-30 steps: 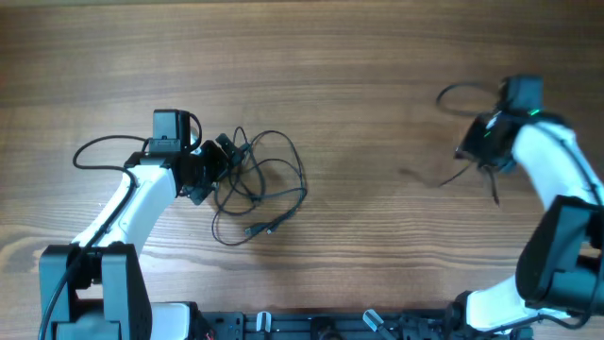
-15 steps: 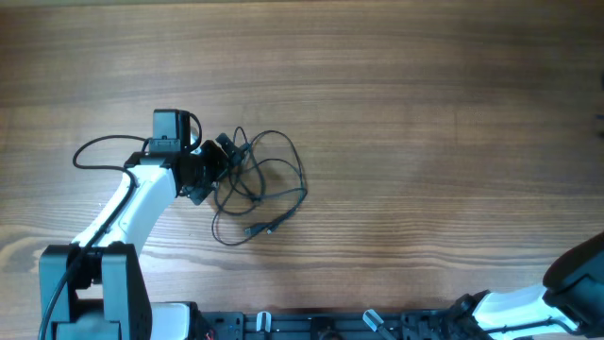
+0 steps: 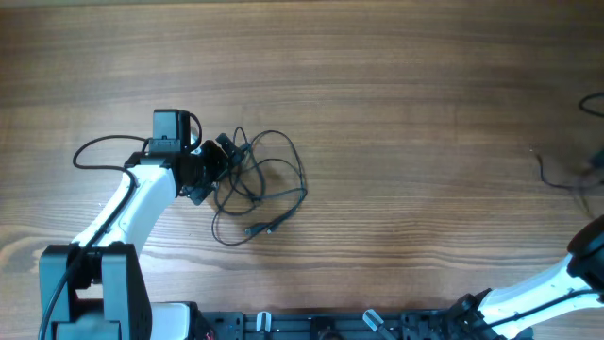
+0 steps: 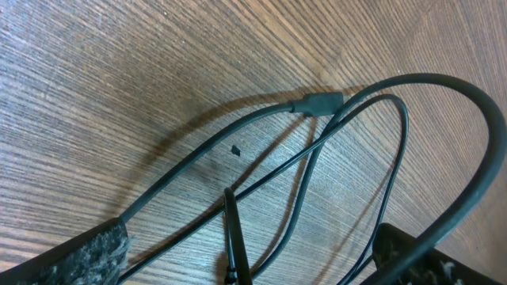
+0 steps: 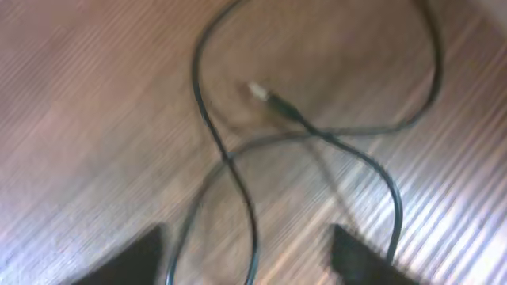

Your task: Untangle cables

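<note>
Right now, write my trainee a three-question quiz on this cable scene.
1. Pick one. The left pincer at the tangle is: A shut, B open, C out of view.
2. True or false: the tangle lies on the right half of the table.
3. Right wrist view: what tips the loose cable?

Key: 1 B. 2 False, it lies on the left half. 3 A plug.

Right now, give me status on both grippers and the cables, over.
Left gripper open over tangle. Right gripper open, one loose cable lying beneath it. No obstruction seen.
</note>
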Robot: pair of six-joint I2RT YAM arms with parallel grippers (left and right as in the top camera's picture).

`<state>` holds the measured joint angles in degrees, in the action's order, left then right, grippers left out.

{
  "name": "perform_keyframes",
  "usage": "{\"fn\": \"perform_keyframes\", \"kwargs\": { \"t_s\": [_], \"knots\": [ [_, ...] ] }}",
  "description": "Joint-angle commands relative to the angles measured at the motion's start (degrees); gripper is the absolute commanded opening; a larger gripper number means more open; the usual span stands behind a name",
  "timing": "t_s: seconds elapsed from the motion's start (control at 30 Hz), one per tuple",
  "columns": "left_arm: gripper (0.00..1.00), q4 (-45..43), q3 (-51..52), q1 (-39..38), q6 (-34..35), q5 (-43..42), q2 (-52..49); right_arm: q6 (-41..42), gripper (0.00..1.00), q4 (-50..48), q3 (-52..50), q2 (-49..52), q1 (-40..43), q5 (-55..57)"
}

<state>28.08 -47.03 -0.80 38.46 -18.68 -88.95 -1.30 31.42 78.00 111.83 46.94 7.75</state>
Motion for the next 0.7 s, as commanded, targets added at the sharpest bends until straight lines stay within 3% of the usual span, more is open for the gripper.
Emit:
{"fn": "perform_keyframes", "kwargs": {
  "t_s": [0.0, 0.2, 0.4, 0.43, 0.53, 0.67],
  "knots": [
    [1.0, 0.0, 0.2, -0.2, -0.3, 0.3, -0.3, 3.4, 1.0, 2.6, 1.2, -7.7, -0.6, 1.2],
    [1.0, 0.0, 0.2, -0.2, -0.3, 0.3, -0.3, 7.7, 1.0, 0.1, 1.2, -25.1, -0.6, -3.3],
    [1.0, 0.0, 0.2, -0.2, -0.3, 0.3, -0.3, 22.8, 1.0, 10.8, 1.1, -32.2, -1.1, -38.3],
    [1.0, 0.0, 0.2, -0.2, -0.3, 0.3, -0.3, 21.6, 1.0, 13.7, 0.6, -31.7, -2.6, -46.1],
    [1.0, 0.0, 0.2, -0.2, -0.3, 0.3, -0.3, 13.3, 1.0, 17.5, -2.9, -31.4, -8.6, -55.1],
    [1.0, -4.4, 0.2, -0.2, -0.3, 0.5, -0.3, 5.5, 1.0, 20.4, -8.9, -31.4, -21.0, -56.0]
  ]
}}
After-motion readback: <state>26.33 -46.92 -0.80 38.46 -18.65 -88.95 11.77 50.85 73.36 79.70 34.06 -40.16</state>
